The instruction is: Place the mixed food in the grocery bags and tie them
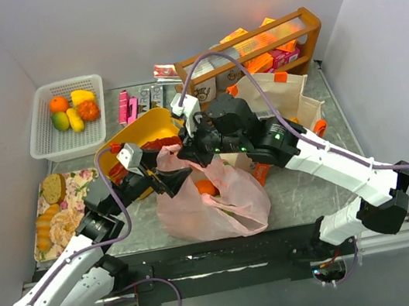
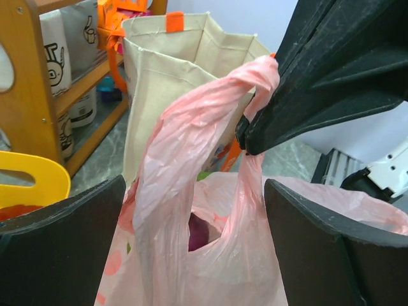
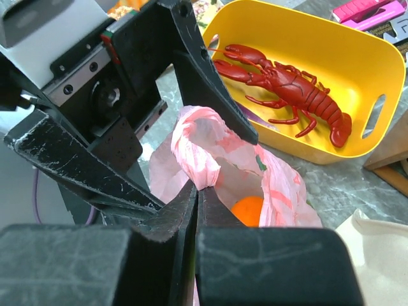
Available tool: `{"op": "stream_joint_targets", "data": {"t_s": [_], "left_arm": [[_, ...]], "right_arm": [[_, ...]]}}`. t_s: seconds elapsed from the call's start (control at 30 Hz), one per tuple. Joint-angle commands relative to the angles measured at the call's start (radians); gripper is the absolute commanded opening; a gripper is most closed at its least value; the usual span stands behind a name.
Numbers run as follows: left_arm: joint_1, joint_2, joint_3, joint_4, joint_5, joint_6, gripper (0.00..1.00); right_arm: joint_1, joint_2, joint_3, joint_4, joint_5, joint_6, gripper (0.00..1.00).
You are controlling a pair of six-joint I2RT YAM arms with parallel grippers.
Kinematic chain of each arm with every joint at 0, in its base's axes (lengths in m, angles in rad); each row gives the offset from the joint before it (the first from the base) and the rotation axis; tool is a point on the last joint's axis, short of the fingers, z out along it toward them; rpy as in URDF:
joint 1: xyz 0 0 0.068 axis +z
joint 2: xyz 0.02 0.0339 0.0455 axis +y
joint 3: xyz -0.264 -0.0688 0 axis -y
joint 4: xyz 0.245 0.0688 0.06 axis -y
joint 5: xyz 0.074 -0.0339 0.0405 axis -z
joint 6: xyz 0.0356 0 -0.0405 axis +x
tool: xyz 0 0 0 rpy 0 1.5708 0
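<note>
I am looking at the thin pink plastic bag. It is sitting on the grey table in the middle, just in front of the yellow tub and beside the cream canvas tote. The bag is see-through and crinkly, and its top is standing open. An orange is lying inside it. Something dark purple is showing deep inside too. It may be the purple vegetable, but I am seeing only a small bit of it. One handle of the bag is twisted into a thin rope and is being pulled up.

My right gripper is squeezing that twisted handle. Its jaws are pressed tight together with only the thin plastic between them. My left gripper is spread as wide as it goes. Its two fingers are standing on either side of the bag's top, and it is gripping nothing. A red lobster is lying in the yellow tub.
</note>
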Motion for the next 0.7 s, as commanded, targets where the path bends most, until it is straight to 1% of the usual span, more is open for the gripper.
{"op": "stream_joint_targets", "data": {"t_s": [0.0, 0.07, 0.13, 0.23, 0.37, 0.47, 0.57, 0.6, 0.63, 0.67], "left_arm": [[0.002, 0.015, -0.032, 0.179, 0.031, -0.071, 0.96], [0.001, 0.05, -0.029, 0.179, 0.034, -0.087, 0.96], [-0.001, 0.075, -0.034, 0.223, 0.054, -0.108, 0.96], [-0.022, 0.112, -0.032, 0.233, 0.024, -0.13, 0.96], [-0.086, 0.153, -0.009, 0.169, -0.061, -0.085, 0.96], [-0.113, 0.19, 0.009, 0.144, -0.066, -0.064, 0.99], [-0.119, 0.201, 0.009, 0.13, -0.047, -0.054, 0.86], [-0.119, 0.195, 0.005, 0.133, -0.044, -0.051, 0.76], [-0.12, 0.18, -0.003, 0.138, -0.043, -0.05, 0.72], [-0.119, 0.169, -0.018, 0.139, -0.055, -0.05, 0.64]], "right_arm": [[0.002, -0.007, 0.04, 0.024, 0.005, 0.016, 0.0], [0.004, -0.007, 0.037, 0.03, 0.006, 0.027, 0.0], [0.002, -0.001, 0.04, 0.033, 0.011, 0.042, 0.0], [0.002, 0.01, 0.045, 0.038, 0.028, 0.065, 0.0], [0.002, 0.021, 0.043, 0.053, 0.069, 0.11, 0.0], [0.002, 0.028, 0.04, 0.073, 0.086, 0.145, 0.0], [0.0, 0.033, 0.037, 0.082, 0.117, 0.162, 0.0], [-0.001, 0.031, 0.035, 0.081, 0.124, 0.167, 0.0], [-0.003, 0.03, 0.031, 0.081, 0.135, 0.17, 0.0], [-0.01, 0.025, 0.029, 0.079, 0.137, 0.171, 0.0]]}}
